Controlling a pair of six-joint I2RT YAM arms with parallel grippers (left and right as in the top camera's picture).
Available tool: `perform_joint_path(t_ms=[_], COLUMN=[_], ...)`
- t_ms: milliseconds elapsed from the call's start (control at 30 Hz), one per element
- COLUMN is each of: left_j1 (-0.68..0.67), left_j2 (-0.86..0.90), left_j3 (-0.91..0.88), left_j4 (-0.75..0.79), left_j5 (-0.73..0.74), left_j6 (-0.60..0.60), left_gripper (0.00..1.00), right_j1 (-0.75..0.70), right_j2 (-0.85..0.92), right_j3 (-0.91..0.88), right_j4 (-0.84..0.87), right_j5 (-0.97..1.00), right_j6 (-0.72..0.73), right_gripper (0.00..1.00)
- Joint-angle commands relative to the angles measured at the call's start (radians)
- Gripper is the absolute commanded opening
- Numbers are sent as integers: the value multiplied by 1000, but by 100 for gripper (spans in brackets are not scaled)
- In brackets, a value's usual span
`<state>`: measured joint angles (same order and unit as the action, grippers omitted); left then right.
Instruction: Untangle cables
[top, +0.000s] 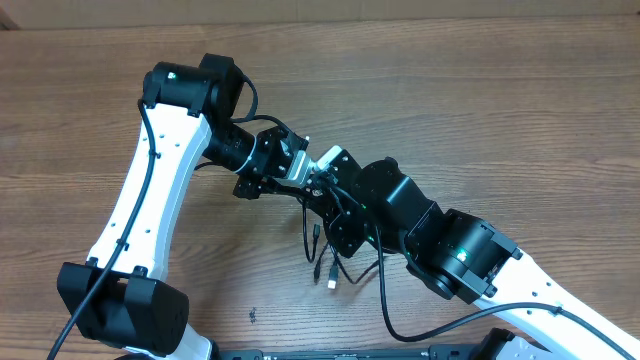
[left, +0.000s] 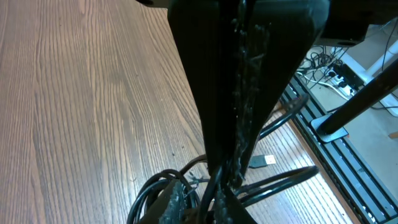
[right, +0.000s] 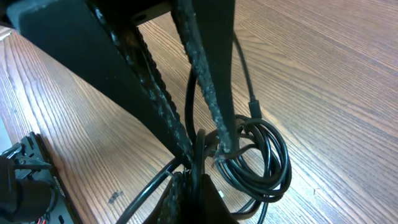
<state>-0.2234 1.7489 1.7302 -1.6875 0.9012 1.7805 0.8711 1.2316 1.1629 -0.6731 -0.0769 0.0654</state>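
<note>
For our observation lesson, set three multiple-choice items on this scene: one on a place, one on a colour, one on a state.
1. Where are the cables? A) at the far edge B) where the left tool meets the right tool C) on an arm's base
2. Cord colour? A) black B) white C) red
3. The right tool is: A) wide open B) out of view C) shut on the cables
Key: 1B, both tools converge on them; 2A, they look black; 3C, it pinches them.

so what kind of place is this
Probably a robotics lab or workshop bench: two white-and-black robot arms meet over tangled thin black cables on a wood-grain table, and a power strip with plugged-in cords lies beyond the table edge.
</note>
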Motion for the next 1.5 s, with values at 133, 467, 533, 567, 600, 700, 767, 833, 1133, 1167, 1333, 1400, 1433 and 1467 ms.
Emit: perform_joint_path(t_ms=[133, 467, 533, 567, 600, 700, 767, 833, 1133, 1167, 1333, 1400, 1433, 1467], left_j1=[-47, -36, -29, -24, -5, 37, 87, 151, 221, 221, 181, 159, 144, 131], left_j2=[-3, -3, -3, -3, -3, -4, -4, -4, -4, -4, -4, -4, -4, -4], left_j3=[4, 4, 4, 4, 4, 4, 4, 4, 4, 4, 4, 4, 4, 4], left_j4=[-3, 32, 81, 118, 179, 240, 246, 246, 249, 246, 211, 164, 109, 39], left_j5=[-21, 40, 42, 42, 51, 117, 218, 342, 465, 457, 269, 206, 182, 149], left_j6=[4, -35, -119, -183, -293, -383, -387, -387, -417, -417, -412, -326, -227, -103], left_gripper=[14, 4, 4, 4, 4, 4, 4, 4, 4, 4, 4, 4, 4, 4], right_j1=[17, 17, 17, 17, 17, 17, 17, 17, 17, 17, 17, 17, 17, 17], right_j2=[-13, -13, -13, -13, -13, -13, -13, -13, -12, -12, -12, -12, -12, -12], right_j3=[16, 16, 16, 16, 16, 16, 16, 16, 16, 16, 16, 16, 16, 16], right_j4=[75, 92, 90, 87, 71, 20, -23, -53, -81, -72, -29, -15, -2, 13], right_j5=[-41, -41, -41, -41, -40, -37, -37, -38, -38, -38, -36, -23, -19, -18], right_j6=[-23, -37, -37, -37, -37, -37, -37, -36, -37, -37, -42, -41, -41, -41], right_gripper=[4, 4, 4, 4, 5, 6, 4, 4, 4, 4, 4, 4, 4, 4])
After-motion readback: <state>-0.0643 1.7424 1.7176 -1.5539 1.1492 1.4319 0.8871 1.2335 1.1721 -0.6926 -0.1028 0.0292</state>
